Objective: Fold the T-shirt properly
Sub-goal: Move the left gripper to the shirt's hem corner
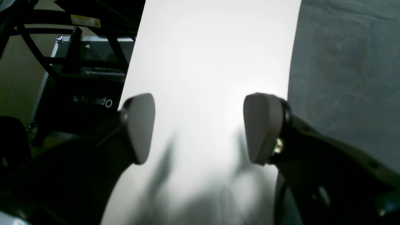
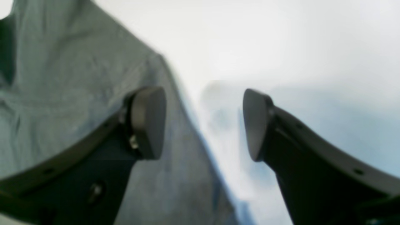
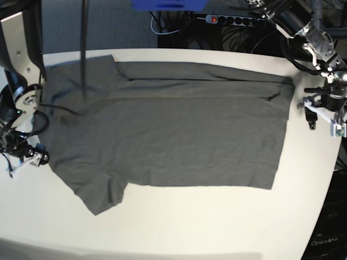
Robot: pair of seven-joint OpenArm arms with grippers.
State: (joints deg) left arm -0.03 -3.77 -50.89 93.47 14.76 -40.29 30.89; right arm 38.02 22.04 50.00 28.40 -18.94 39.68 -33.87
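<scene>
On the white table [image 3: 179, 222] the T-shirt [image 3: 179, 141] lay spread flat, its far edge already folded in. Beside its opposite ends were the left gripper [image 1: 200, 128] and right gripper [image 2: 203, 123], jaws open and empty, the left one waiting while the right one alone moved in to the shirt.

Overhead base; 2 close, table-facing wrist views

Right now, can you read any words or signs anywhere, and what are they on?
"OpenArm", seen upside down, on the black case beside the table.
"OpenArm", small and faint, on the dark thing at the base view's corner.
Yellow sticker on a dark frame: too blurred to read.
T-shirt: no writing visible.
</scene>
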